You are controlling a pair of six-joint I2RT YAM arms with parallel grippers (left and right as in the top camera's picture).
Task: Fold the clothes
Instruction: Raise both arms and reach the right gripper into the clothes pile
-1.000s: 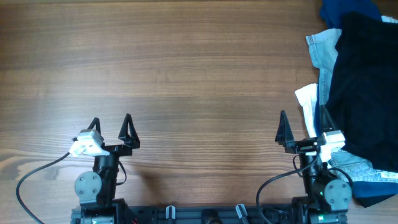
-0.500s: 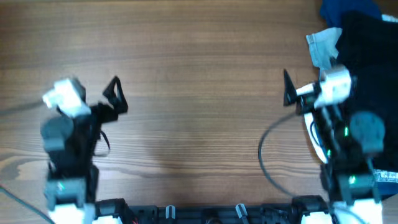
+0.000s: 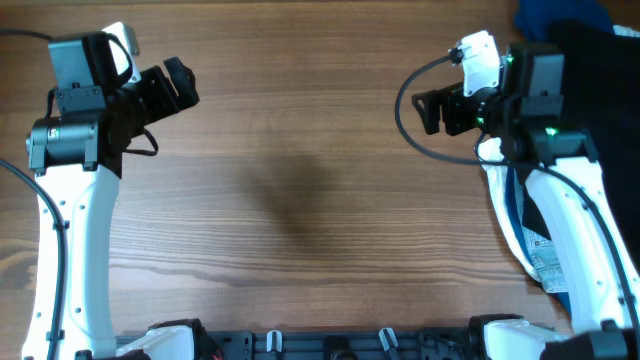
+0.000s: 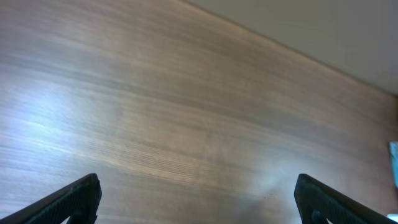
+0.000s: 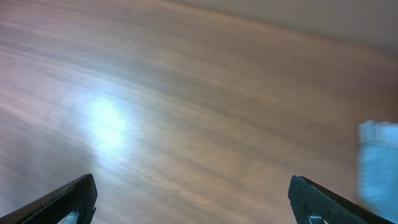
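Note:
A pile of clothes lies at the table's right edge: a black garment (image 3: 605, 70), a blue one (image 3: 555, 12) at the far corner, and pale blue and white cloth (image 3: 500, 185) partly hidden under my right arm. My left gripper (image 3: 178, 84) is raised over the far left of the table, open and empty; the left wrist view (image 4: 199, 208) shows only bare wood between its jaws. My right gripper (image 3: 428, 112) is raised just left of the pile, open and empty (image 5: 196, 208). A pale blue cloth edge (image 5: 377, 163) shows at the right of the right wrist view.
The wooden table (image 3: 300, 180) is bare from the left edge to the pile. Both white arms reach up from their bases at the front edge. The table's far edge (image 4: 292, 53) shows in the left wrist view.
Both arms have left their rest poses at the front edge and swung toward the far side. Both grippers stayed open and empty. The clothes have not moved.

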